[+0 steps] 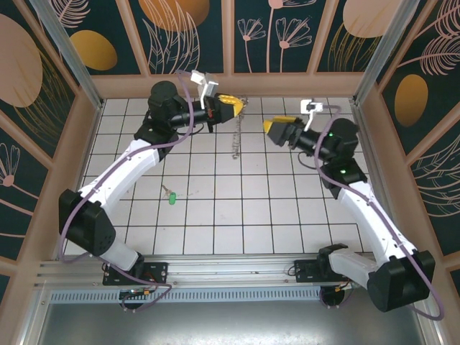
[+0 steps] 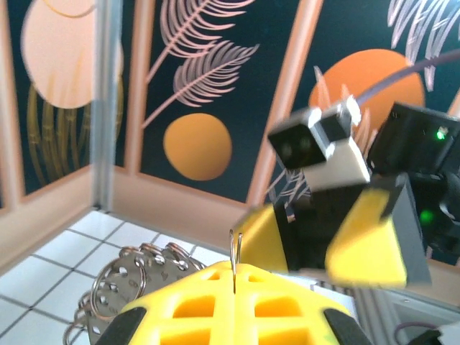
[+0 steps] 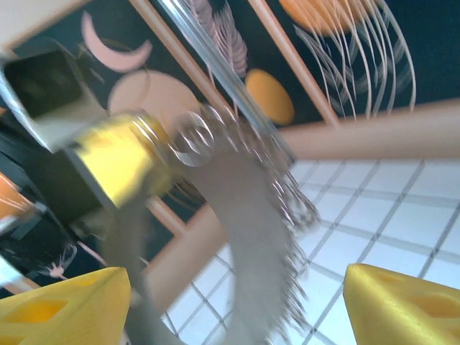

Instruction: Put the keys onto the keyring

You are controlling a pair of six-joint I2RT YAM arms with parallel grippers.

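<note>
The keyring (image 1: 235,140) hangs edge-on from my left gripper (image 1: 239,106), which is held high over the back of the tiled floor and is shut on the thin hoop. In the left wrist view the yellow fingers (image 2: 194,302) pinch the hoop wire (image 2: 235,248), with the silvery dangling pieces (image 2: 126,284) to the left. My right gripper (image 1: 267,127) faces it from the right, open and apart from the hoop. In the right wrist view the keyring (image 3: 251,230) swings as a blur between the spread yellow fingers (image 3: 402,302). The green-headed key (image 1: 171,195) lies on the floor at left, away from both grippers.
Patterned walls with wooden frames (image 1: 230,83) close in the floor at the back and on both sides. An aluminium rail (image 1: 215,269) runs along the near edge by the arm bases. The opposite right gripper (image 2: 359,230) shows close ahead in the left wrist view.
</note>
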